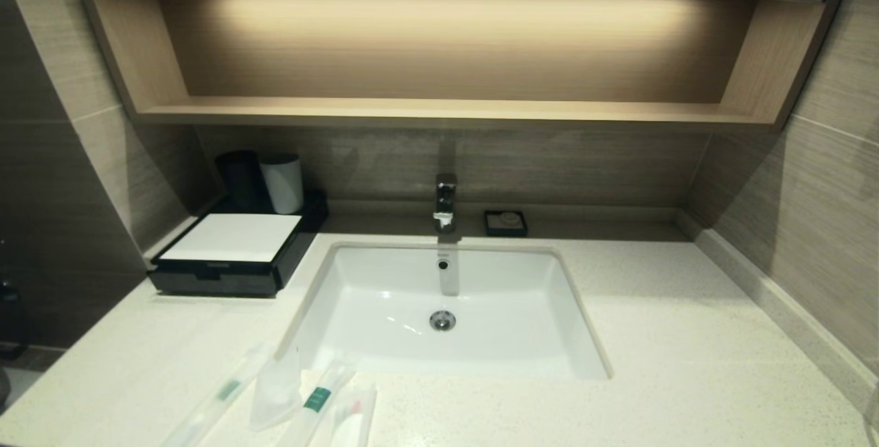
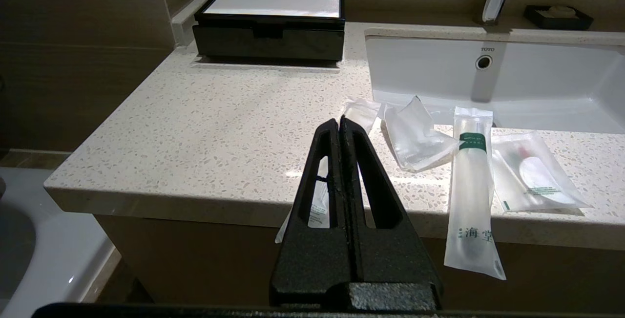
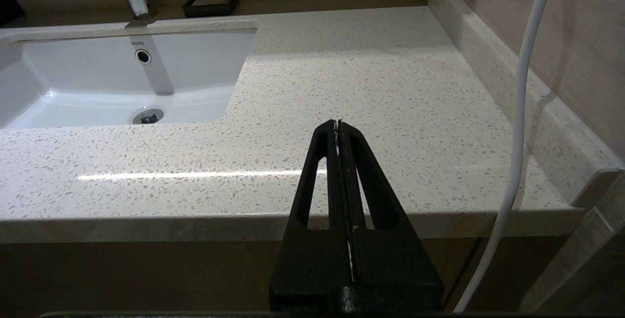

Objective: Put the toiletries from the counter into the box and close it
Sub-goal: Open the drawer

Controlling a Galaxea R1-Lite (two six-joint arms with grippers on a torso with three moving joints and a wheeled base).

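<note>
We find the box point(image 1: 230, 237) shut at ten o'clock on the counter point(image 1: 687, 337), left of the sink point(image 1: 384, 296); four packets point(image 1: 278, 392) lie at seven o'clock along the front edge; left gripper point(image 2: 340, 121) pressed closed before them, holding nothing; right gripper point(image 3: 337, 122) likewise closed, at five o'clock.

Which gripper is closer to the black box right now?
Left. The left gripper, fingers together, waits off the counter's front edge facing the box. The right gripper sits across the sink, by the right wall.
</note>
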